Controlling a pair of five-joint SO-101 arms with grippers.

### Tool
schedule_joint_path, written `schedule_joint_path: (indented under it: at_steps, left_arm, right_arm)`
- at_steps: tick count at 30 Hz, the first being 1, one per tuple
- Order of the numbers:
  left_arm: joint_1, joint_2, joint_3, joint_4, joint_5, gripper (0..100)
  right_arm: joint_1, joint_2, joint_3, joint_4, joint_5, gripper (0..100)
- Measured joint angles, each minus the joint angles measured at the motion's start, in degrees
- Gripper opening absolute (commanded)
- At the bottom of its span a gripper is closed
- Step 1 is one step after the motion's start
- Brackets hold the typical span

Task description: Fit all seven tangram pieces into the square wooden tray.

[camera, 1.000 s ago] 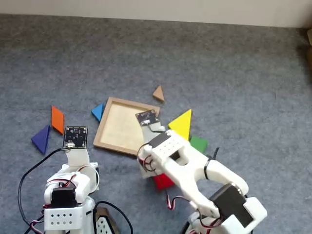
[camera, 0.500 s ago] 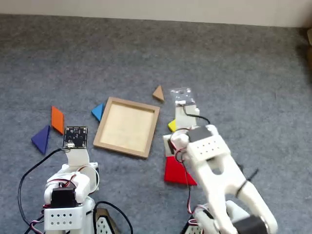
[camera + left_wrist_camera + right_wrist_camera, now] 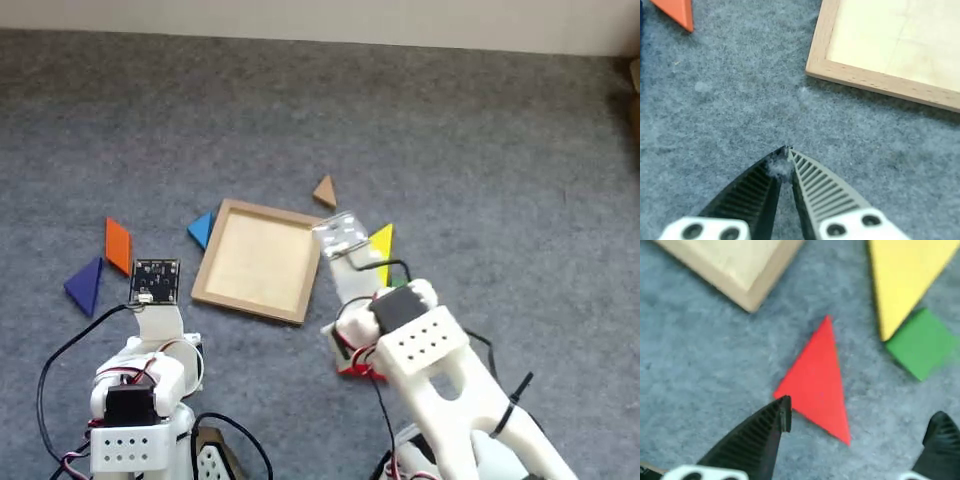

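**A:** Where is the tray?

**B:** The square wooden tray [image 3: 204, 268] lies about mid-carpet [image 3: 470, 130], turned slightly askew. All seven pieces lie on the grey carpet outside it.

**A:** Go round them.

**B:** A tan triangle [image 3: 324, 190] sits just beyond the tray's far right corner. A light blue triangle [image 3: 201, 229] is just beside the far left corner. Further left, apart from the tray, lies an orange parallelogram [image 3: 118, 245]. A navy triangle [image 3: 85, 284] lies nearer and left of that.

**A:** And on the right?

**B:** A yellow triangle [image 3: 380, 245] lies right of the tray, partly under the right arm. A green square [image 3: 920, 342] lies just beside its near point; whether they touch, I cannot tell. The red triangle [image 3: 817, 385] lies flat nearer still, off the tray's near right corner.

**A:** The grippers?

**B:** The right gripper [image 3: 861, 417] hangs over the red triangle with its jaws spread wide, holding nothing. One fingertip [image 3: 784, 412] is at the piece's near edge, and the other is well off to the side over the carpet.

**A:** And the other?

**B:** The left gripper [image 3: 786, 150] has its jaws pressed together with nothing between them. It points down at the carpet just near of the tray's near left corner, with the orange parallelogram off to the left.
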Motion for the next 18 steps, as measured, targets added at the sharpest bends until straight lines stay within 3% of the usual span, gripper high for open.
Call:
schedule_joint_path:
  at_steps: [9,18]
  left_arm:
    - [0.0,0.0,0.0,0.0,0.0,0]
    - [0.0,0.0,0.0,0.0,0.0,0]
  right_arm:
    - [-6.51,1.05,0.0,-0.62,0.35,39.6]
    - [-8.44,17.14,0.0,-3.6,0.53,39.8]
